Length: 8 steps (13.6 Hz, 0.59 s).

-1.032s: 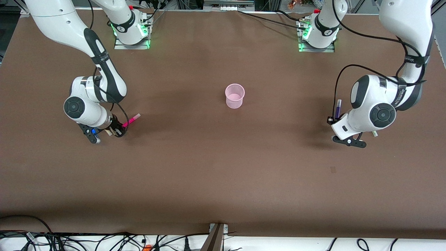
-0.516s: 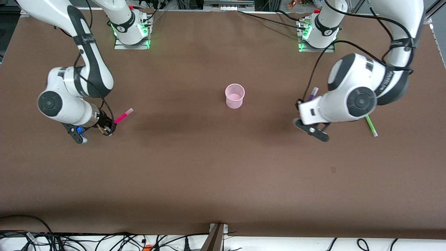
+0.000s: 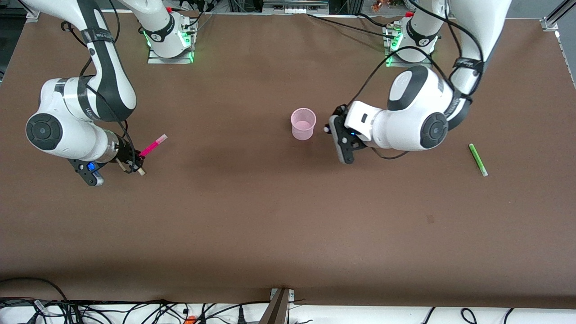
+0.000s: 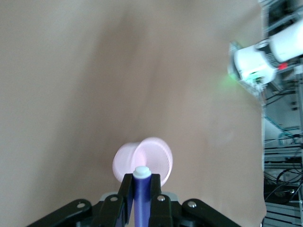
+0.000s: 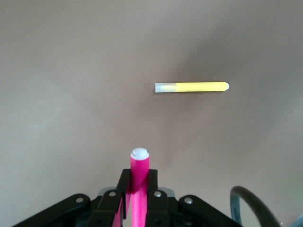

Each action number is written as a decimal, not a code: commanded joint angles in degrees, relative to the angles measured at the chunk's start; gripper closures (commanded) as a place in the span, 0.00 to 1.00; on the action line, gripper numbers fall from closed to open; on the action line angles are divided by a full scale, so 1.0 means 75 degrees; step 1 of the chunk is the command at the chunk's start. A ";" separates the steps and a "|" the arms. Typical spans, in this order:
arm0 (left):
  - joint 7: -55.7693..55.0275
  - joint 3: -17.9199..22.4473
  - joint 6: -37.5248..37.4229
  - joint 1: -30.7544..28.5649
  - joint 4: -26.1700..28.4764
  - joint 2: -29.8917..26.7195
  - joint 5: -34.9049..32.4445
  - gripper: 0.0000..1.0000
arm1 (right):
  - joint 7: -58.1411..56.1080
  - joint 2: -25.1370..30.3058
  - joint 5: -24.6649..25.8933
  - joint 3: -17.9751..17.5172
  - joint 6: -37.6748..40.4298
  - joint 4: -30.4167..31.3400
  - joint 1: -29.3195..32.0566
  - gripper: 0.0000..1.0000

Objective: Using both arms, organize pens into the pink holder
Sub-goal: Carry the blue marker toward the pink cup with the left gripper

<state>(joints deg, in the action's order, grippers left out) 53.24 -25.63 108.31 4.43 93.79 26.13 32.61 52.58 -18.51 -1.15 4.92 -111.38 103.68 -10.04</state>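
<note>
The pink holder (image 3: 303, 123) stands upright mid-table; it also shows in the left wrist view (image 4: 154, 152). My left gripper (image 3: 331, 128) is beside the holder, toward the left arm's end, shut on the dark purple pen (image 4: 141, 196), whose pale tip (image 3: 325, 129) points at the holder. My right gripper (image 3: 135, 160) is above the table near the right arm's end, shut on the magenta-pink pen (image 3: 153, 146), also seen in the right wrist view (image 5: 140, 164). The yellow pen (image 5: 191, 87) lies flat on the table ahead of the right gripper. The green pen (image 3: 478, 159) lies flat near the left arm's end.
The brown table mat (image 3: 279, 211) is bare between the holder and the edge nearest the front camera. The arm bases (image 3: 170, 38) stand at the edge farthest from that camera. Cables (image 3: 135, 310) lie below the nearest edge.
The left arm swung from beside the green pen to the holder, carrying the purple pen. The right arm shifted slightly toward its end of the table, still holding the magenta pen.
</note>
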 commanded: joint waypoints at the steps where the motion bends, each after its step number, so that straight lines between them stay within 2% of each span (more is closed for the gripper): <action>1: 0.1673 -0.0086 0.0660 0.0286 0.0149 0.0290 0.1133 1.00 | -0.0108 -0.0087 0.0176 0.0001 0.0214 -0.0218 -0.0021 1.00; 2: 0.2142 -0.0168 0.1081 0.0404 0.0371 0.0278 0.1450 1.00 | -0.0108 -0.0076 0.0165 0.0001 0.0226 -0.0218 -0.0021 1.00; 5: 0.3478 -0.0869 0.2650 0.0347 0.1459 0.0231 0.2178 1.00 | -0.0027 -0.0075 0.0165 -0.0011 0.0366 -0.0265 -0.0044 1.00; 8: 0.4710 -0.0977 0.3159 0.0323 0.1884 0.0243 0.2285 1.00 | -0.0026 -0.0075 0.0165 -0.0011 0.0378 -0.0265 -0.0080 1.00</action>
<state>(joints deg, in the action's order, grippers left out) 82.65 -32.52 130.80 7.82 105.62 29.13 47.74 52.53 -18.55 -0.59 4.91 -110.21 103.29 -10.34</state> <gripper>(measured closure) 0.819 0.833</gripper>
